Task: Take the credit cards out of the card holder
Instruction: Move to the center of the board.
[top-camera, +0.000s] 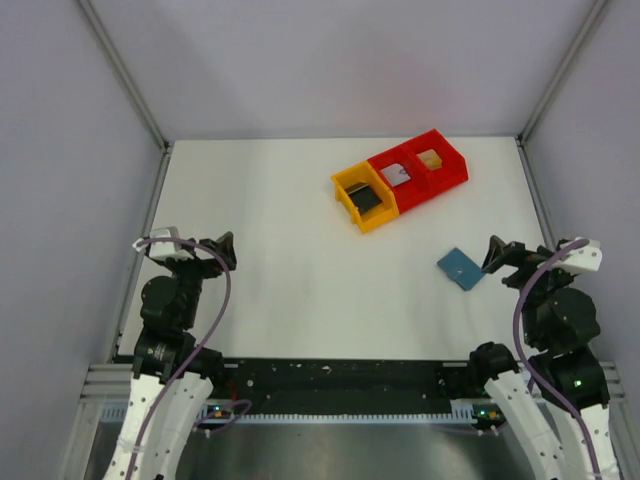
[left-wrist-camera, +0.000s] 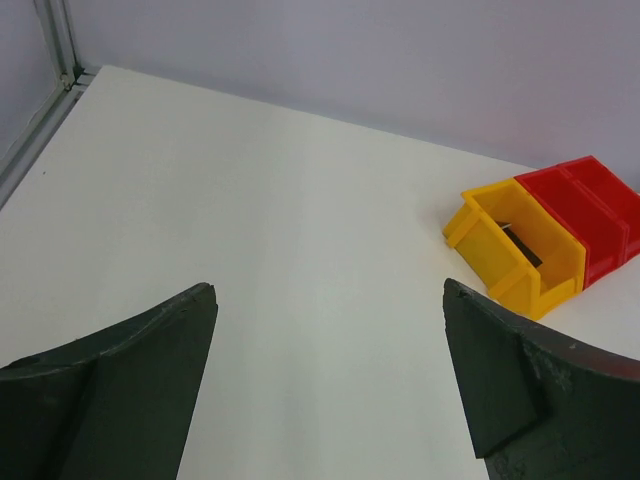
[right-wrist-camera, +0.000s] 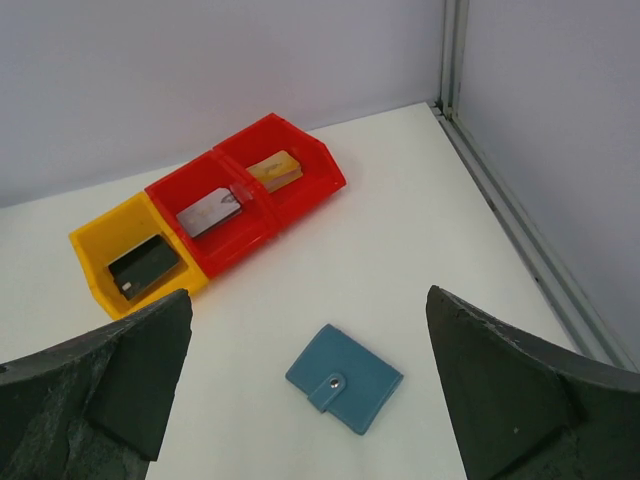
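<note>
The teal-blue card holder (top-camera: 461, 268) lies flat and closed on the white table, its tab snapped shut; it also shows in the right wrist view (right-wrist-camera: 344, 378). A dark card (right-wrist-camera: 143, 267) lies in the yellow bin, a pale grey card (right-wrist-camera: 212, 212) in the middle red bin, and a tan-yellow card (right-wrist-camera: 274, 168) in the far red bin. My right gripper (top-camera: 497, 255) is open and empty just right of the holder, which lies between and ahead of its fingers in the wrist view (right-wrist-camera: 308, 320). My left gripper (top-camera: 222, 250) is open and empty at the left, over bare table (left-wrist-camera: 330, 300).
The yellow bin (top-camera: 363, 197) and two red bins (top-camera: 418, 168) stand joined in a slanted row at the back centre-right; they also show in the left wrist view (left-wrist-camera: 515, 250). Metal frame rails (top-camera: 538, 200) run along the table's side edges, with grey walls behind.
</note>
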